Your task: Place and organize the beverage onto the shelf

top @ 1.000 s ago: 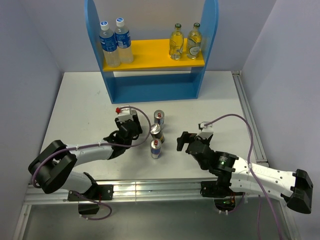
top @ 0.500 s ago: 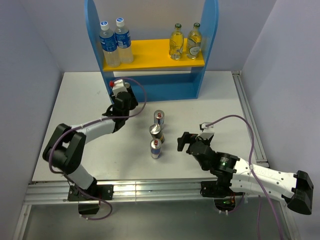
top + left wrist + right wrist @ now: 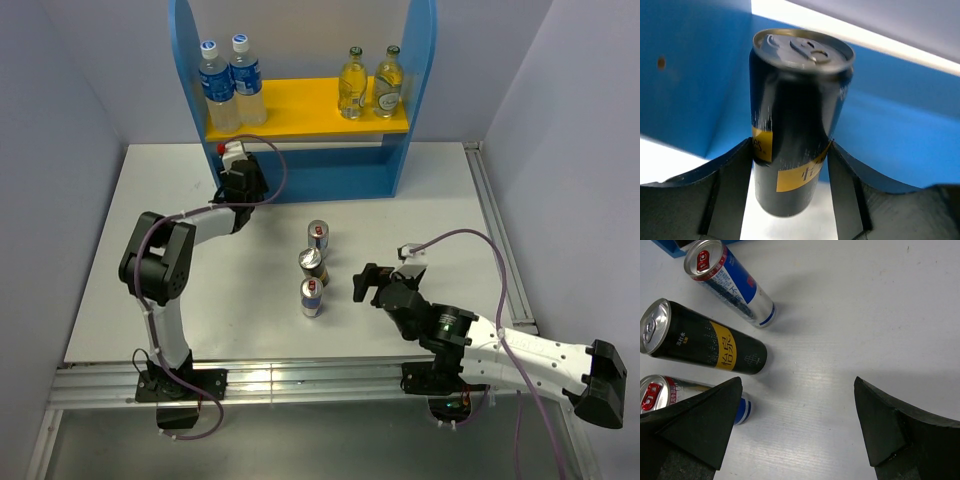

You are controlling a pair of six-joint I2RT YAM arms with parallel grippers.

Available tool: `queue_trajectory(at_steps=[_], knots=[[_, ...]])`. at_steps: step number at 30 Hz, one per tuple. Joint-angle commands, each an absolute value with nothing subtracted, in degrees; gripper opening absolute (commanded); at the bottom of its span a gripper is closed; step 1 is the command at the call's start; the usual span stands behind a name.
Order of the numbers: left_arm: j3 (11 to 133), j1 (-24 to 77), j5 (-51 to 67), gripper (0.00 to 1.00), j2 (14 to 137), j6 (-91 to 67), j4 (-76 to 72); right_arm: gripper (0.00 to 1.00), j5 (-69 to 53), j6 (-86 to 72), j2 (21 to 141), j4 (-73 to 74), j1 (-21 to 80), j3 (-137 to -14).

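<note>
Beverage: a dark can (image 3: 797, 125) is clamped in the left gripper (image 3: 790, 147) at the shelf (image 3: 690, 100) base; the right gripper (image 3: 797, 385) is spread wide, empty. The can could be toppled if the shelf's side wall is clipped.

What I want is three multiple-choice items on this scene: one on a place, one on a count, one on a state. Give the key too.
1. Where do the glass bottles stand?
A. right end of the yellow board
B. its left end
C. its middle

2. How many cans stand on the table?
A. two
B. three
C. five

3. The left jaws are:
A. open, empty
B. shut on a dark can
C. out of view

Key: 1 A, both stand at that end. 2 B, a row of three, two silver-blue and one dark. 3 B, the left wrist view shows the can pinched between them.
</note>
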State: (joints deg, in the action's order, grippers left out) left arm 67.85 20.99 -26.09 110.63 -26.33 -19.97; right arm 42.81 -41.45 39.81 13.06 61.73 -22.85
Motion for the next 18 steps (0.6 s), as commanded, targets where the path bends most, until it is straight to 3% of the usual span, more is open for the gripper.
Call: queue_trajectory(at_steps=[1, 18], knots=[[72.7, 19.5, -26.0, 0.03, 111.4, -25.0, -26.6, 1.0, 44.0, -41.0, 40.8, 10.8, 62.1, -22.6], [58.0, 20.2, -27.9, 0.0, 104.9, -25.5, -43.7, 0.99, 45.6, -41.0, 41.0, 9.8, 62.1, -22.2]])
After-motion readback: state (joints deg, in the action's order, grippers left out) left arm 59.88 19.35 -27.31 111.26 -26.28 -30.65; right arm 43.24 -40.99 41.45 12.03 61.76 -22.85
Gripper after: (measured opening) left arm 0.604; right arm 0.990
